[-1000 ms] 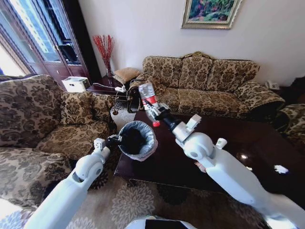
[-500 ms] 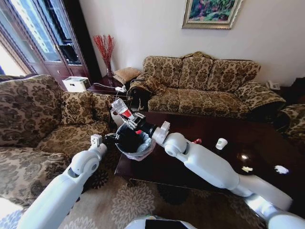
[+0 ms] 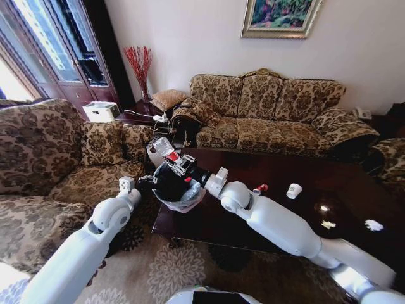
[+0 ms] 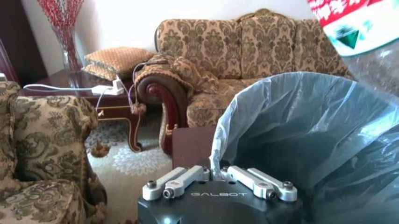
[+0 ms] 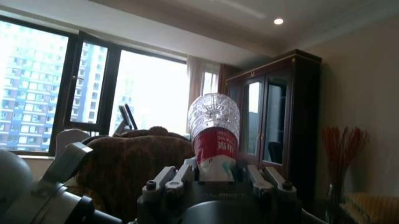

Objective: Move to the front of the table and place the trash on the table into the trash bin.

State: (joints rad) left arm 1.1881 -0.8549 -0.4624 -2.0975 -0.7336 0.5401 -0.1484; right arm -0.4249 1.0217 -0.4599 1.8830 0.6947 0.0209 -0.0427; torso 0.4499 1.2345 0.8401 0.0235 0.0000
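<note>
I'm opening my right gripper (image 3: 172, 158) to release the bottle (image 3: 166, 149) above the trash bin (image 3: 182, 193) (left gripper (image 3: 150, 183) seemingly pinching its rim).

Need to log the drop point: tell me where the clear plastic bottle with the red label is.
In the head view the clear red-labelled bottle is held in the right gripper, directly over the bag-lined trash bin at the dark table's left end.

Bright daylight through tall windows (image 3: 38, 38) on the left. Floral-patterned sofa (image 3: 272, 114) against a pale wall (image 3: 190, 38), framed painting (image 3: 278, 16) above. Matching armchair (image 3: 57, 164) alongside, red twigs in a vase (image 3: 139, 69), patterned carpet (image 3: 190, 266) underfoot.
</note>
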